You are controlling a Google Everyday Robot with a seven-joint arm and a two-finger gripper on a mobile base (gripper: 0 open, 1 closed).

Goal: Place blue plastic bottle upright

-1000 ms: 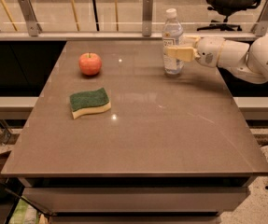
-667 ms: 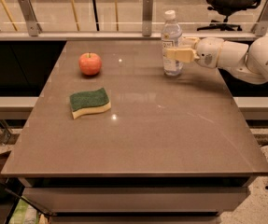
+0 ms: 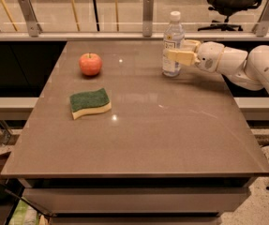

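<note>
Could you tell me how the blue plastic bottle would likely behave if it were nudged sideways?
The blue plastic bottle, tall and narrow-based, would probably tip easily. Its clear plastic suggests it is light and may dent when squeezed. The hand sits at its midsection.

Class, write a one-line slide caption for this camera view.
Gripper at the upright blue plastic bottle near the table's far edge; apple and green sponge sit apart.

Red apple (image 3: 90, 63) sits toward the brown worktop's (image 3: 171, 135) far-left corner; green-topped yellow sponge (image 3: 90, 102) lies nearer, toward the left edge, apart.
</note>
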